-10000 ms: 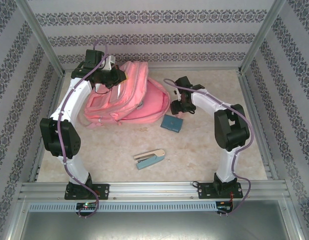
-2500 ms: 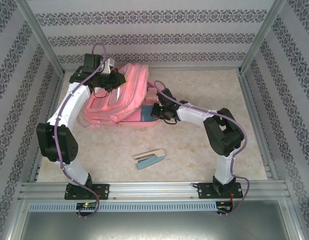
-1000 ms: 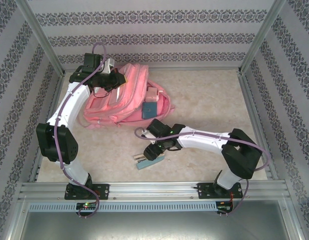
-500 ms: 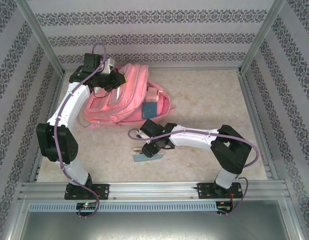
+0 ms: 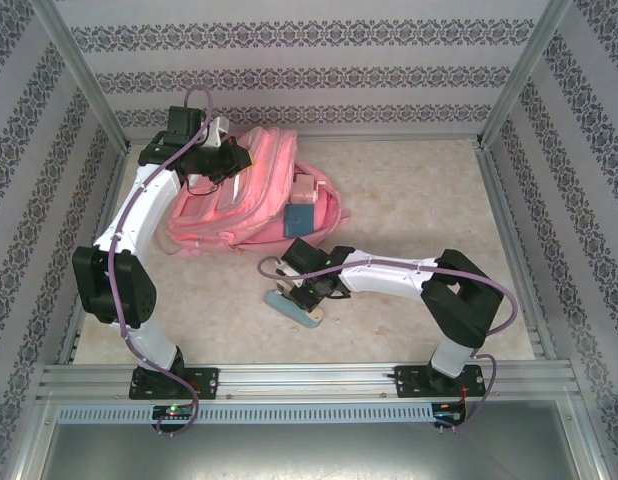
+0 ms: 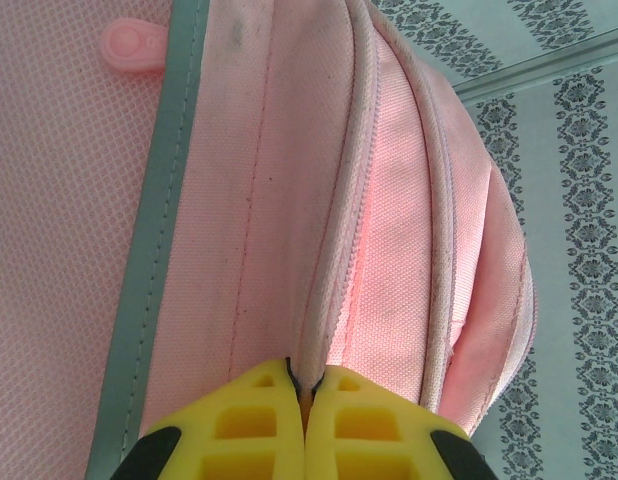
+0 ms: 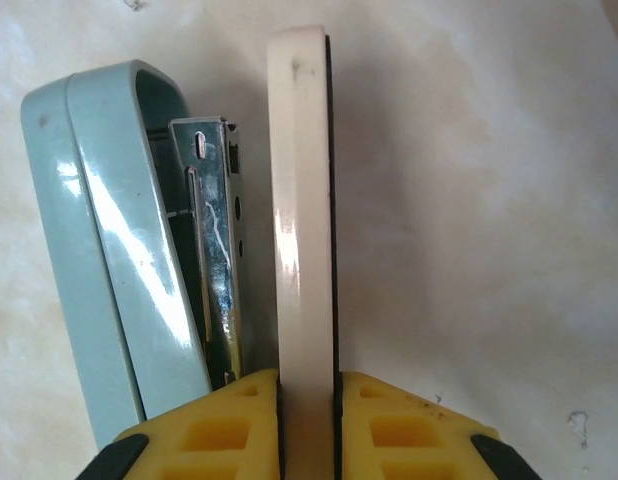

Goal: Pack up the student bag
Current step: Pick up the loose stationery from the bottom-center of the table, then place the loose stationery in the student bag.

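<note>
Gripping a mint-green metal stapler [image 5: 297, 311] by its cream arm mid-frame, right gripper [image 7: 307, 388]; upper left, left gripper [image 6: 305, 388] pinches pink fabric backpack [image 5: 251, 200].

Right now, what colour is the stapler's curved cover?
Mint green; the cover shows best in right wrist view.
</note>
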